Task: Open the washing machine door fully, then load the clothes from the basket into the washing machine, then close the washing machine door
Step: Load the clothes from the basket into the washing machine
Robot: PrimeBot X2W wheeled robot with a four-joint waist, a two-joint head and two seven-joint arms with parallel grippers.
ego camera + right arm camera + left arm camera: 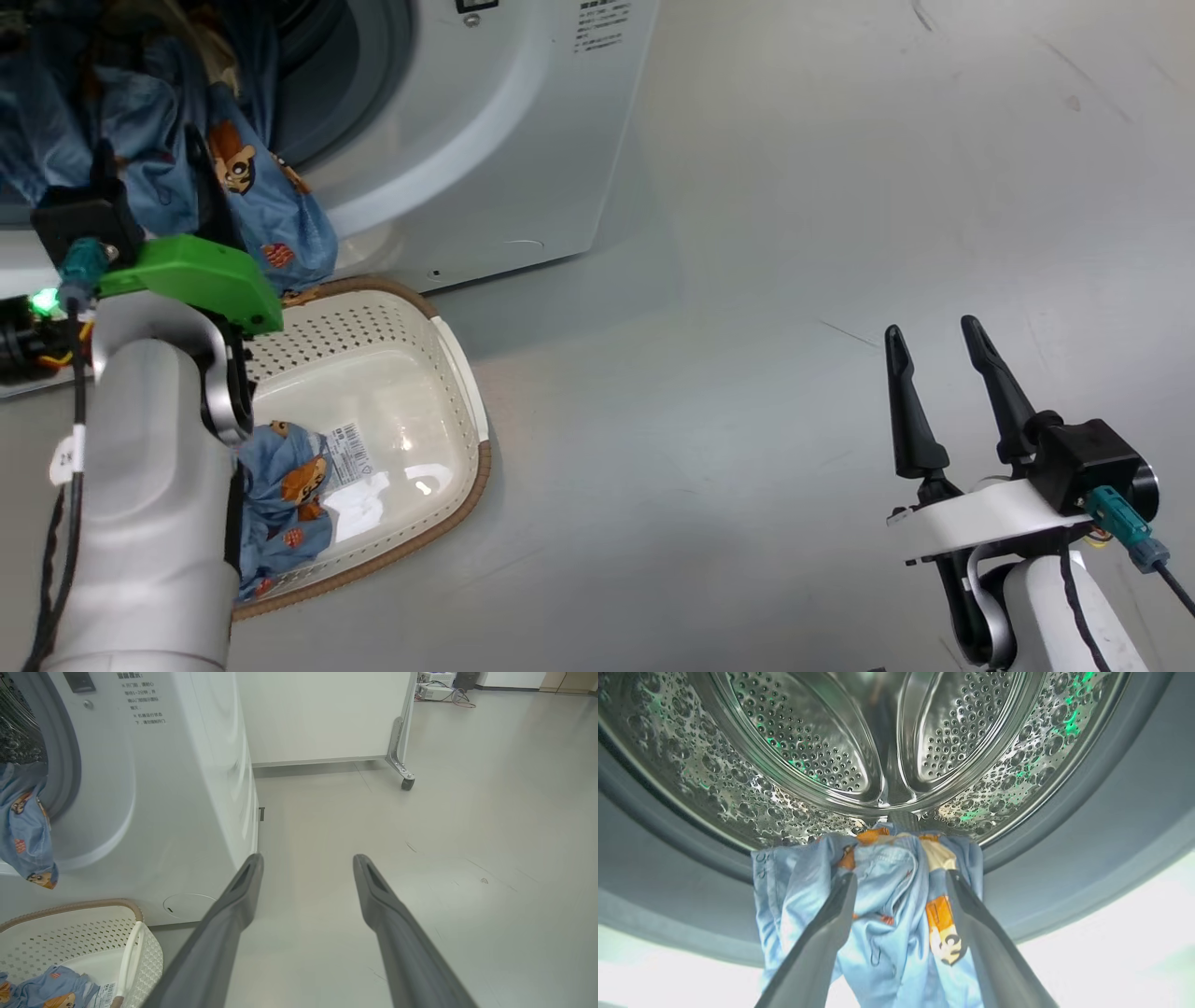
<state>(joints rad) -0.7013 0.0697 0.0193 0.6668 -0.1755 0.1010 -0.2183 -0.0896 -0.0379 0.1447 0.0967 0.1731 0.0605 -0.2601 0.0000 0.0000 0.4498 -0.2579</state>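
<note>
At the drum mouth, head view: the left pincer (145,140) is reaching toward eleven o'clock into the washing machine (523,140), fingers splayed and gripping nothing; a draped garment (271,215) is hanging over the lip beside it.
Basket, head view: the basket (471,392) is sitting on the floor (747,280) at seven o'clock, just below the opening, and is holding one last garment (285,495) at its near end.
Right pincer, head view: the right pincer (934,334) is waiting at four o'clock, spread wide and empty, well apart from the basket; the left arm is lying much nearer to both garments.
Drum, left wrist view: the left pincer (901,877) is pointing at twelve o'clock into the steel drum (808,742), released; the draped garment (882,933) is lying between its fingers, long axis running six to twelve, top edge resting on the grey gasket (1087,826).
Coming move, judged: the cloth is likely needing a push straight on toward twelve.
Floor side, right wrist view: the right pincer (308,858) is gaping over bare floor; the washing machine (187,788) is standing at ten o'clock, the basket (84,905) at eight.
Writing: a barcode sticker (106,991) is showing in the basket; the printed notice (145,700) is too small to read.
</note>
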